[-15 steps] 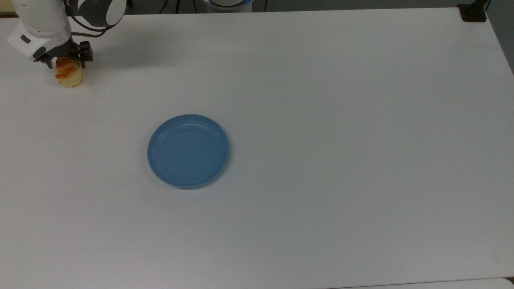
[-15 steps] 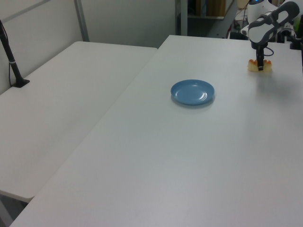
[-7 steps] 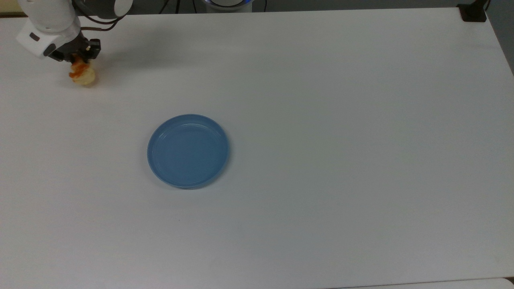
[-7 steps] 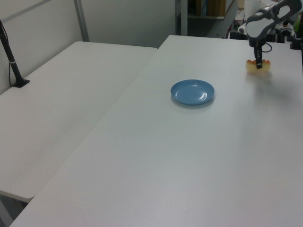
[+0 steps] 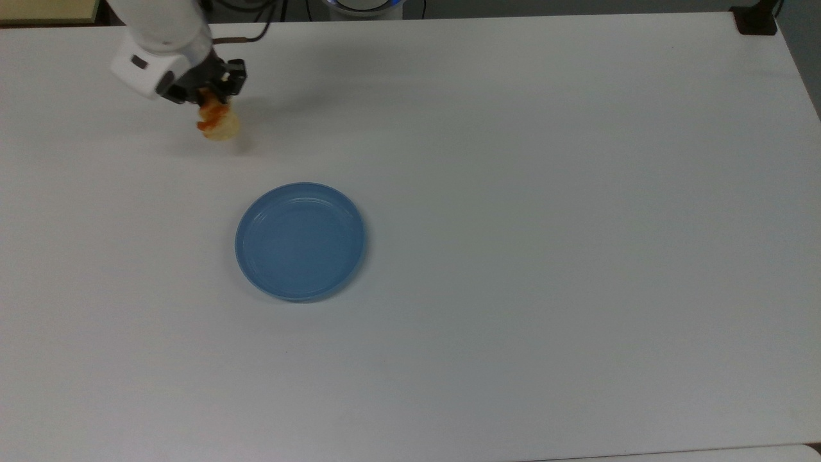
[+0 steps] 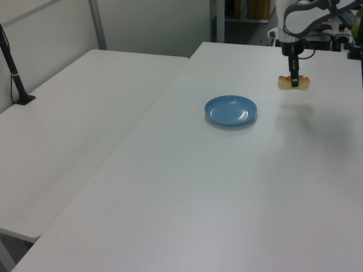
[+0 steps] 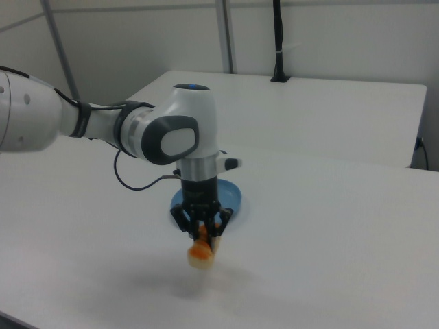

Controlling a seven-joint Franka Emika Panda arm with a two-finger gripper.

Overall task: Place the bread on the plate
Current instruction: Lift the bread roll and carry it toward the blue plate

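Note:
My gripper [image 5: 210, 106] [image 6: 294, 84] [image 7: 204, 236] is shut on the bread [image 5: 218, 123] [image 6: 294, 84] [image 7: 201, 252], a small pale-yellow roll with orange stripes, and holds it in the air above the table. The bread's shadow lies on the tabletop below it. The blue plate [image 5: 301, 240] [image 6: 231, 110] [image 7: 234, 196] sits flat near the table's middle with nothing on it. In the top view the bread hangs to the upper left of the plate, well apart from it. In the right view the arm hides part of the plate.
The white table [image 5: 545, 224] carries nothing else. A second white table [image 6: 79, 107] stands alongside on the left view's left, with a black post [image 6: 14, 73] clamped to it. A black clamp [image 5: 757, 19] sits at the top view's upper-right corner.
The gripper has lifted the bread off the table and carried it toward the top view's right, closer to the plate. The plate has stayed in place.

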